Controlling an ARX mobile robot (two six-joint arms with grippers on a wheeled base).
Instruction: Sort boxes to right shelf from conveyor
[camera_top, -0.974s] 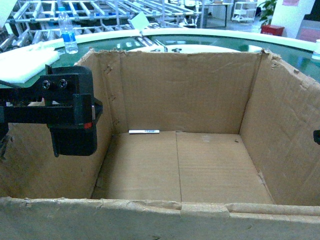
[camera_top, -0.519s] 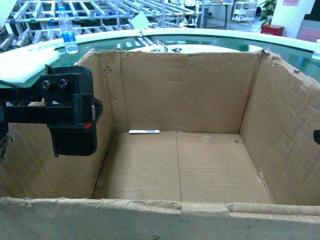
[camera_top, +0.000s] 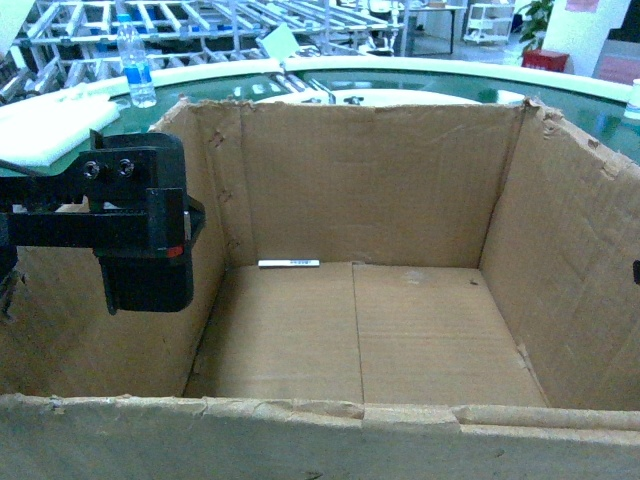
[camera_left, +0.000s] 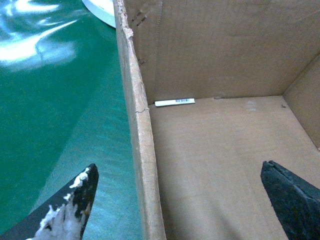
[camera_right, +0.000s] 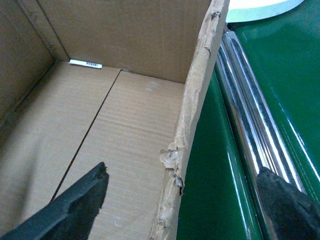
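Note:
A large brown cardboard box (camera_top: 400, 300) with ragged top edges fills the head view; it is empty but for a white sticker strip (camera_top: 288, 263) on its floor. It rests on the dark-green conveyor (camera_left: 60, 125). My left gripper (camera_left: 178, 166) is open and straddles the box's left wall (camera_left: 142, 150), one finger outside over the belt and one inside. Its black body (camera_top: 145, 230) shows in the head view. My right gripper (camera_right: 182, 170) is open too, astride the torn right wall (camera_right: 192, 100). Steel roller-track shelf racks (camera_top: 200, 20) stand beyond the belt.
A water bottle (camera_top: 133, 65) and a white foam sheet (camera_top: 50, 125) sit on the belt at the back left. A shiny metal rail (camera_right: 245, 115) runs along the belt just outside the box's right wall. The conveyor's cream rim (camera_top: 450, 68) curves behind the box.

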